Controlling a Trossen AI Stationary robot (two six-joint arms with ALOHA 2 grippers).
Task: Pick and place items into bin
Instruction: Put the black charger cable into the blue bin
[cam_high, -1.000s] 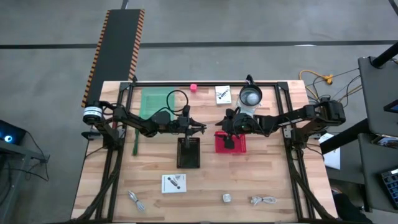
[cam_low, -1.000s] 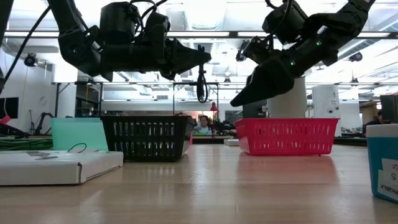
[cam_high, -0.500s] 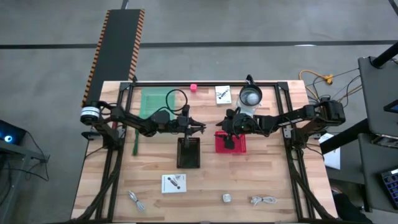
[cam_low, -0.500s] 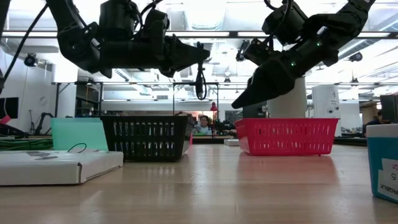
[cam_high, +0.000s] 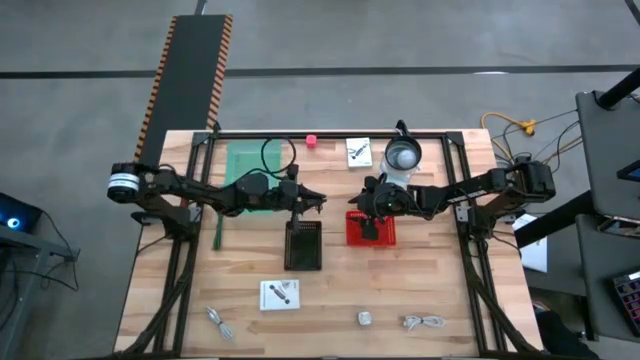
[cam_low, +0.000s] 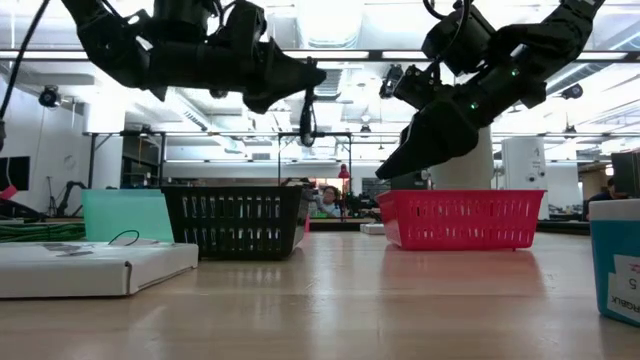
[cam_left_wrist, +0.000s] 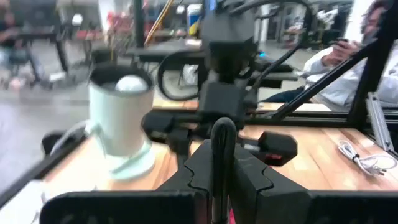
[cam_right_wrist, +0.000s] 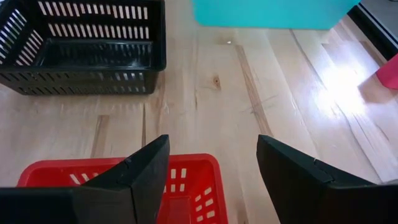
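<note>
My left gripper (cam_high: 316, 197) hangs high over the table just past the far end of the black basket (cam_high: 303, 245), shut on a looped black cable (cam_low: 305, 115). The left wrist view shows the cable (cam_left_wrist: 222, 149) as a dark rod between the fingers. My right gripper (cam_high: 364, 214) hovers open over the red basket (cam_right_wrist: 186, 180), touching nothing. One white card (cam_high: 358, 152) and a pink blob (cam_high: 311, 141) lie at the far edge. Another white card (cam_high: 280, 294), a silvery clip (cam_high: 220, 320), a silver cube (cam_high: 365, 319) and a cable bundle (cam_high: 424, 321) lie near the front. My left gripper pinches the black cable between its two fingers near the cable's upper end (cam_left_wrist: 222, 134). The fingers reach level from the table's left and lie across the cable. The cable hangs upright below them (cam_low: 305, 125), lifted clear of table and basket.
A white jug (cam_high: 402, 156) stands at the far edge behind the right arm. A green mat (cam_high: 245, 165) with a dark cable loop (cam_high: 280, 157) lies far left. Bare wood shows between the two baskets and the front row of items.
My left gripper has risen, still shut on the cable, which went up with it and stayed upright. The right arm has kept still.
</note>
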